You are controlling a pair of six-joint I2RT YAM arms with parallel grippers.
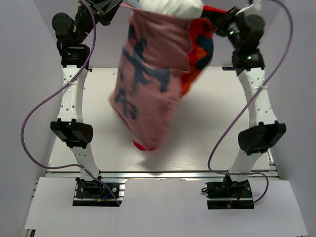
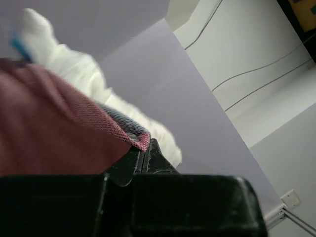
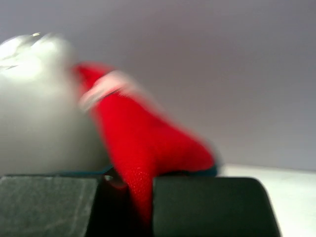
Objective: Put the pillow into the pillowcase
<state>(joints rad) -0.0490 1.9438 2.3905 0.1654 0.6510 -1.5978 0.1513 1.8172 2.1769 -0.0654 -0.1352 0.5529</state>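
Note:
The pillowcase (image 1: 148,79) hangs high above the table, its pale pink inside facing out, with red, blue and orange print at its right side. The white pillow (image 1: 170,7) bulges out of its open top. My left gripper (image 1: 111,10) is shut on the case's upper left hem; in the left wrist view the hem (image 2: 133,137) is pinched at the fingertips (image 2: 158,158), with the pillow (image 2: 84,74) behind. My right gripper (image 1: 217,22) is shut on the upper right hem; the right wrist view shows red cloth (image 3: 143,148) between the fingers beside the pillow (image 3: 44,108).
The white table (image 1: 207,123) lies below the hanging case, bounded by purple walls at left, right and back. A metal rail (image 1: 163,174) runs along the near edge by the arm bases. Purple cables loop beside each arm.

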